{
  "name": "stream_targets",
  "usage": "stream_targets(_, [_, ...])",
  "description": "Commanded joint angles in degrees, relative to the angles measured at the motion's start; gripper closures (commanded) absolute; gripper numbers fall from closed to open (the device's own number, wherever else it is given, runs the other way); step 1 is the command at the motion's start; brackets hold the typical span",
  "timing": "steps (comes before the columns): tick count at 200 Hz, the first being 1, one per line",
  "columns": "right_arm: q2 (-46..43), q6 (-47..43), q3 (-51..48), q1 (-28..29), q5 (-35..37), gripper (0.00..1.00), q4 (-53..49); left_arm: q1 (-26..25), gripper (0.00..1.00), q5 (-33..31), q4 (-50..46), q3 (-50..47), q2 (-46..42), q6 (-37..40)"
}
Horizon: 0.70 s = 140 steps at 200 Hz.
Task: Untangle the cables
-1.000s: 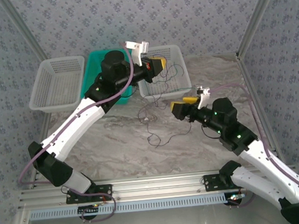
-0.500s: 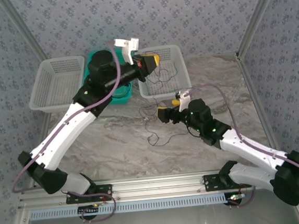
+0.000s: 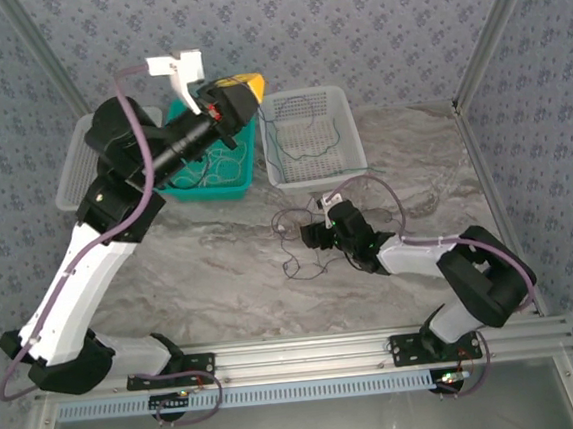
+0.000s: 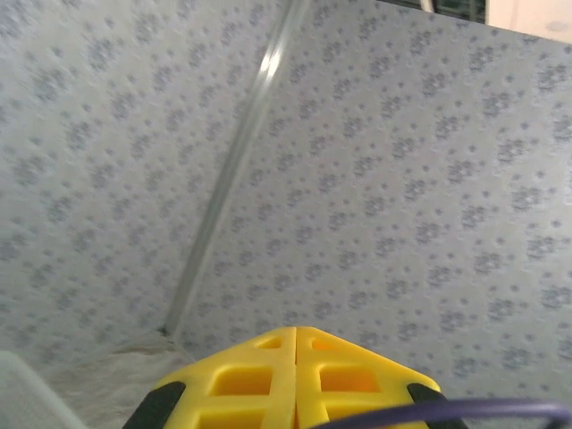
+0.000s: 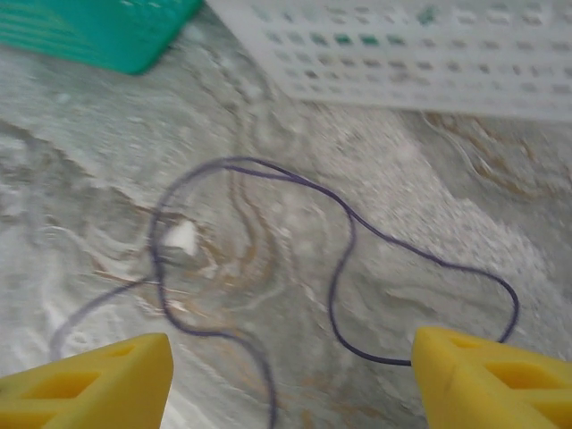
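Gaping above the purple cable (image 5: 332, 295), the right gripper (image 5: 290, 380) grips nothing; left gripper (image 4: 295, 344) is clamped closed.

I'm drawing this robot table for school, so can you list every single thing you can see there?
Left white plastic mesh basket: one, white, back left.
Teal plastic basket: one, teal, back middle.
Right white plastic mesh basket: one, white, right of the teal one.
Pale thin cables: number unclear, pale, inside the teal basket.
Thin green cable: one, green, inside the right white basket.
Thin dark purple cable: one, purple, looped on the table.
Small white bit: one, white, beside the purple cable.
Marble-patterned table: one, grey-brown, under everything.
Patterned walls: grey-blue, all around.
Left gripper: yellow fingers, shut, raised above the teal basket.
Right gripper: yellow fingers, open, low over the purple cable.
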Motion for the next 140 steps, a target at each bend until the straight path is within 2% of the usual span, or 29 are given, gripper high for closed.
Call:
stream_targets(1, [-0.21, 4.56, -2.24, -0.33, 5.04, 0.27, 1.07, 1.87, 1.00, -8.10, -6.00, 4.76, -3.01, 5.00])
stream_targets(38, [-9.01, 5.54, -3.50, 0.32, 3.76, 0.21, -6.59, 9.68, 1.00, -10.47, -13.37, 13.63, -0.29, 9.83])
stream_targets(80, [-25.58, 5.72, -4.01, 1.29, 1.76, 0.16, -15.49, 22.88, 1.00, -9.36, -20.89, 25.24, 7.90, 12.84])
stream_targets(140, [-40.87, 6.06, -3.91, 1.34, 4.15, 0.15, -28.48, 35.79, 1.00, -17.31, -23.77, 35.82, 19.84, 21.78])
